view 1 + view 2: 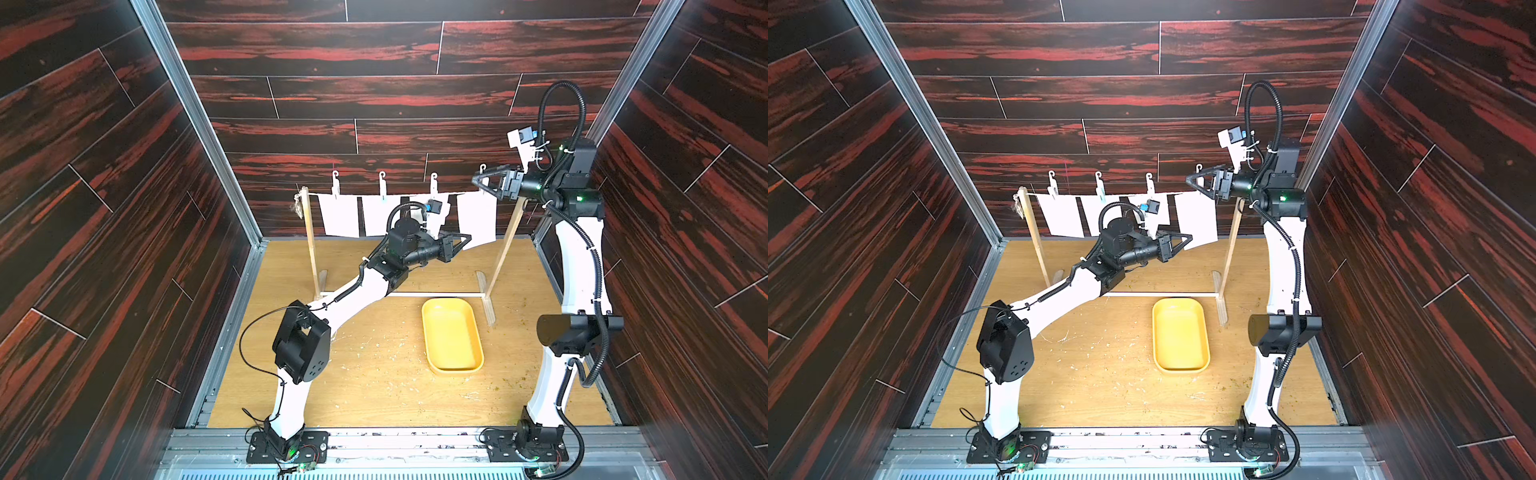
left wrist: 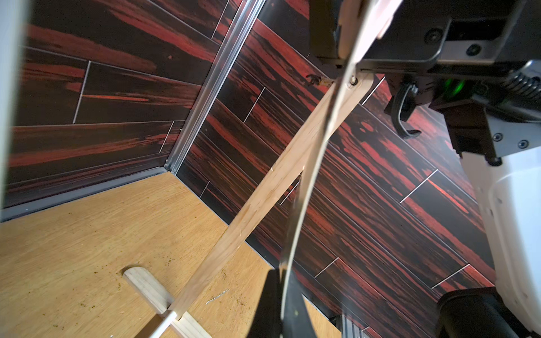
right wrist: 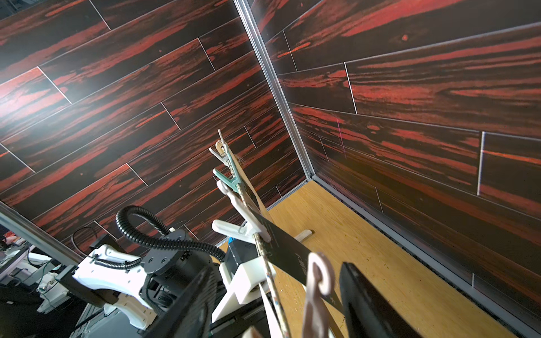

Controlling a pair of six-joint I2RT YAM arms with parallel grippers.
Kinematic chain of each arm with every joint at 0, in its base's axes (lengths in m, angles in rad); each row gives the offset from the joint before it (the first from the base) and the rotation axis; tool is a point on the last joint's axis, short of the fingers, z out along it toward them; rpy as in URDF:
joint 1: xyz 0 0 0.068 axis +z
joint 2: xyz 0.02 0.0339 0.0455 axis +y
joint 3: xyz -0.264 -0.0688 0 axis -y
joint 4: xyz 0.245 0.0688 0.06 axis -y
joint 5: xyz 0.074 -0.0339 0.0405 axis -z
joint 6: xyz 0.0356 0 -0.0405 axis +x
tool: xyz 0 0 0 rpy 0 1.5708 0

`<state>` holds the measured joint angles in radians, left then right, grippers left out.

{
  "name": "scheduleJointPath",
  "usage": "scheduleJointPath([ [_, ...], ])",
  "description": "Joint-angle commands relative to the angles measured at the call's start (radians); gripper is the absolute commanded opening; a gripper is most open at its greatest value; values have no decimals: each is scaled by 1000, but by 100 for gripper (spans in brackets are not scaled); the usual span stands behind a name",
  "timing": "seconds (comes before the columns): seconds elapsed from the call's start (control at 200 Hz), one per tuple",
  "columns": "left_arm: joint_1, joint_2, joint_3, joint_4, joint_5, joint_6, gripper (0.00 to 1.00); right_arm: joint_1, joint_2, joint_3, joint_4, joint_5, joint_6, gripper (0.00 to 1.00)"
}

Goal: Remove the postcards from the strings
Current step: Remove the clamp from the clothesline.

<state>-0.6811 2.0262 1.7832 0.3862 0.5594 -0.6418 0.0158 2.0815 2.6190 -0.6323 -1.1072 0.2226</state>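
All four postcards (image 1: 340, 216) hang pegged on the string (image 3: 262, 248) between two wooden posts (image 1: 309, 232). The left pincer (image 1: 467, 238) is clamped on the lower corner of the rightmost postcard (image 1: 476, 216). The right pincer (image 1: 478, 181) straddles its clothespin (image 3: 318, 272), jaws apart. Freeing the first card seems in hand: next, squeeze the pin open, then draw the card down towards the yellow tray (image 1: 424, 328).

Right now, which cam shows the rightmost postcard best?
A top view: the rightmost postcard hangs face-on, its lower corner pinched by the left gripper. Left wrist view shows only its thin curved edge. Right wrist view shows its clothespin close up, the card itself hardly.
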Motion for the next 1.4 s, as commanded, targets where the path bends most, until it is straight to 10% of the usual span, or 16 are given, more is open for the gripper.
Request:
scheduleJointPath([
  [0.0, 9, 0, 38, 46, 19, -26, 0, 4, 11, 9, 2, -43, -26, 68],
  [1.398, 16, 1, 27, 88, 39, -69, 0, 4, 2, -21, 50, -54, 29, 39],
])
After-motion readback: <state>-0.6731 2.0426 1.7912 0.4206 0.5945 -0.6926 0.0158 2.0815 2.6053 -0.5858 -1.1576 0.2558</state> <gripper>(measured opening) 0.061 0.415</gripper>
